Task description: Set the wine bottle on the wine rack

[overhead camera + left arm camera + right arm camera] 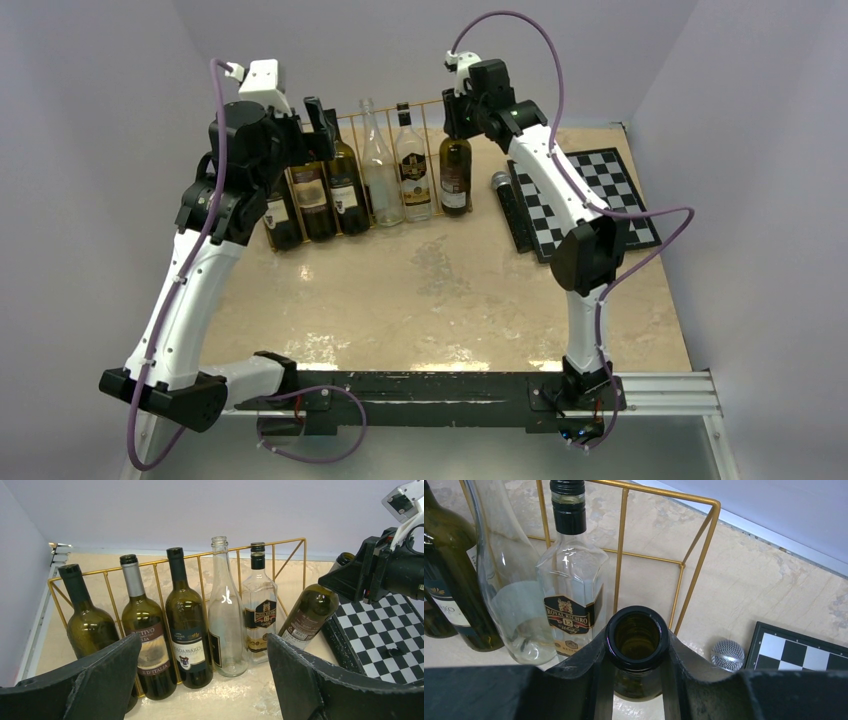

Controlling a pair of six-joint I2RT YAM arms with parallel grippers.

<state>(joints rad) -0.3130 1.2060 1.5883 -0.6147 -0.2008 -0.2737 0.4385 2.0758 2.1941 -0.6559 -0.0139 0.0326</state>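
Note:
The gold wire wine rack [432,105] runs along the back of the table and holds several upright bottles. My right gripper [462,105] is shut on the neck of a dark green wine bottle [455,175], which leans at the rack's right end, its base in the last slot. In the right wrist view the fingers [694,670] clamp the neck below the open mouth [636,616], with the rack's end wires [621,555] behind. In the left wrist view the bottle [307,615] tilts to the right; its base is hidden. My left gripper [322,118] is open and empty, in front of the rack's left part.
The other bottles in the rack are three dark wine bottles [187,630], a clear empty bottle [381,180] and a whisky bottle [571,605]. A microphone [727,655] and a black-and-white chessboard [590,200] lie right of the rack. Walls close in behind and at both sides.

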